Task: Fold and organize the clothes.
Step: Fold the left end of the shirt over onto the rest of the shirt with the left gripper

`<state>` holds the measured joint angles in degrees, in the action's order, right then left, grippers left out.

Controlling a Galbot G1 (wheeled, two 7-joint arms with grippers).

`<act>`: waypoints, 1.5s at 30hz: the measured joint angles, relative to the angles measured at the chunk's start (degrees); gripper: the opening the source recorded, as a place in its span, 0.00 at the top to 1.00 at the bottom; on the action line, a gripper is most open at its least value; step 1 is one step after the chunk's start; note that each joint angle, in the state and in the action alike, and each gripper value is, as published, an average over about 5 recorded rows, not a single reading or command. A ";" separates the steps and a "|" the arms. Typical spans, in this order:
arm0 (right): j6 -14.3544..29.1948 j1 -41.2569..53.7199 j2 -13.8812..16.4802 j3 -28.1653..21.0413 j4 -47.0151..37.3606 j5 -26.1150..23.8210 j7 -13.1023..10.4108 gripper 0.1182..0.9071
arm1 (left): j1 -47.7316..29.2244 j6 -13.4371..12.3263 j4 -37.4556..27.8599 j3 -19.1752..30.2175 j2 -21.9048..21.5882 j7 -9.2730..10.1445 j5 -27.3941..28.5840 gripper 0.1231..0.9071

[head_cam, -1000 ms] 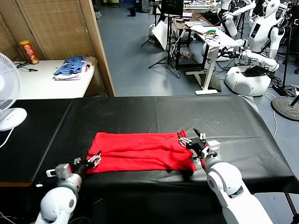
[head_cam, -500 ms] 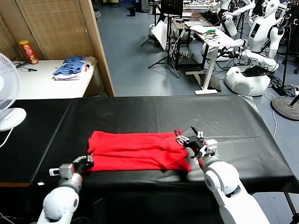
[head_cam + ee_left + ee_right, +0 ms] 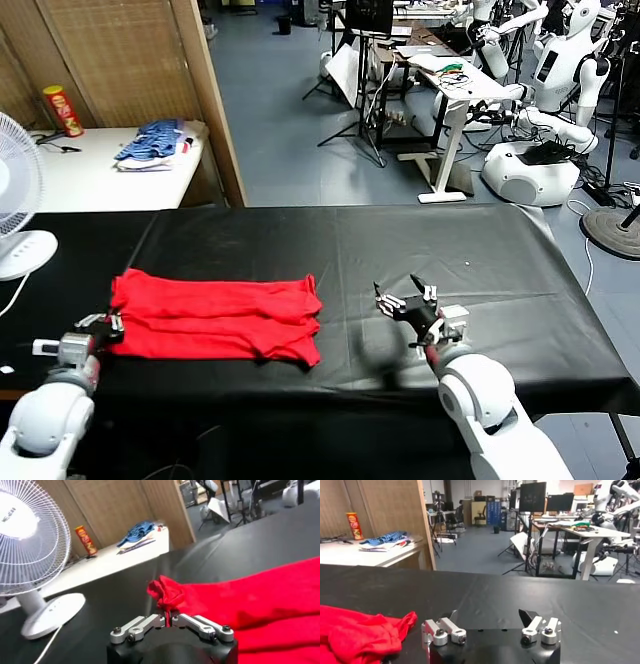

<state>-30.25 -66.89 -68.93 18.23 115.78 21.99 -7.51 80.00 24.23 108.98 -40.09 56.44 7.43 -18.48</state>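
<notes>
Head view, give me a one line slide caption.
Left gripper pinches the folded red T-shirt on black table; right gripper open.

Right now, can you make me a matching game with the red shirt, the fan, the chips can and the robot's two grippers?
Things:
1. bright red cotton T-shirt
2. white round electric fan
3. left gripper
4. right gripper
5. red chips can

States:
A. jaws open, holding nothing
B. standing on the white side table
C. lying folded on the black table
D. jaws shut on the shirt's edge
E. at the black table's left end

Pairs: 1-C, 2-E, 3-D, 4-A, 5-B
</notes>
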 joint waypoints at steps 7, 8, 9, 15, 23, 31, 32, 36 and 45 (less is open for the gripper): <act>0.16 -2.05 -0.12 1.50 0.27 -1.38 0.07 0.14 | -2.12 5.74 9.72 8.37 6.01 4.44 -9.85 0.97; 0.15 -2.30 -0.10 1.73 0.30 -1.47 0.06 0.14 | -2.58 6.16 10.68 9.79 7.05 4.67 -11.21 0.97; 0.14 -2.53 -0.09 1.94 0.34 -1.56 0.05 0.14 | -3.03 6.38 11.34 11.14 8.08 4.82 -12.26 0.97; 0.10 -3.72 -0.42 2.68 0.66 -2.16 -0.01 0.14 | -5.66 6.50 11.70 18.50 14.51 4.99 -13.81 0.97; 0.11 -3.91 -1.01 2.39 0.47 -2.53 0.02 0.14 | -6.44 6.30 10.68 23.21 19.98 4.86 -12.68 0.97; 0.12 -3.89 -1.66 1.12 0.29 -3.31 0.75 0.14 | -7.43 4.76 8.38 23.62 22.72 4.71 -10.99 0.97; 0.14 -3.84 -1.63 0.95 0.23 -3.37 0.95 0.14 | -7.47 4.50 8.08 23.64 23.08 4.62 -10.84 0.97; 0.19 -3.31 -1.46 0.23 -0.28 -3.40 1.62 0.14 | -7.77 3.08 6.91 23.80 24.53 3.45 -11.31 0.92; 0.07 0.43 -0.68 -3.34 -2.11 -1.21 3.85 0.14 | -7.64 0.97 7.51 22.35 26.47 1.39 -17.57 0.33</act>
<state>-30.17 -66.46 -69.61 14.89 113.66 20.78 -3.66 72.36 25.21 116.50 -17.74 82.91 8.82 -36.06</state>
